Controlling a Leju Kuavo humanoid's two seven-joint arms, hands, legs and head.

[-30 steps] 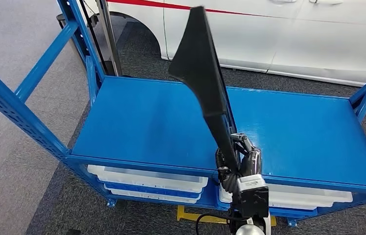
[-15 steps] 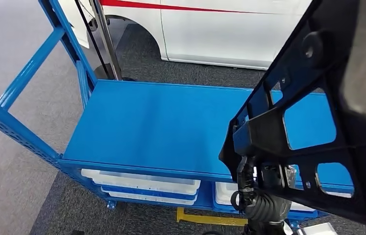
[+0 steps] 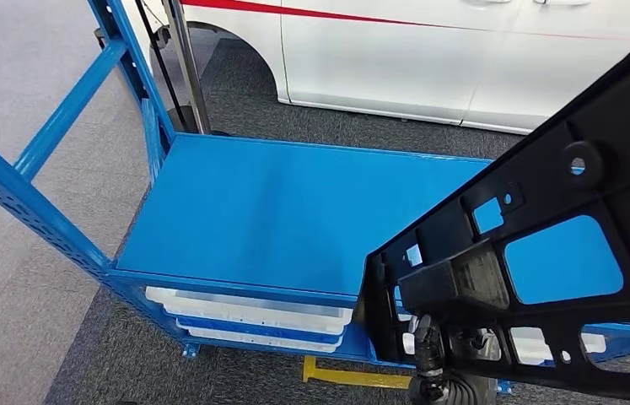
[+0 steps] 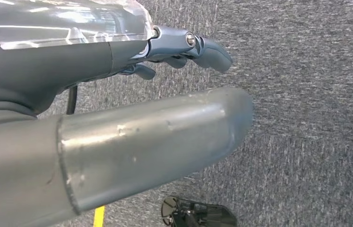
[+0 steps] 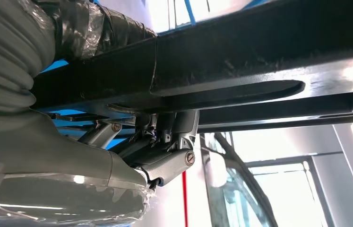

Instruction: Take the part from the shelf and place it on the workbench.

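The right hand (image 5: 165, 151) clamped the black part (image 3: 547, 253) at four o'clock above the blue shelf (image 3: 277, 211); the left hand (image 4: 184, 47) hung with fingers apart over carpet.

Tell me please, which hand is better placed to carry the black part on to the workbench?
The right hand. It already grips the black part, lifted above the blue shelf. The left hand holds nothing and hangs over the grey carpet, away from the part.
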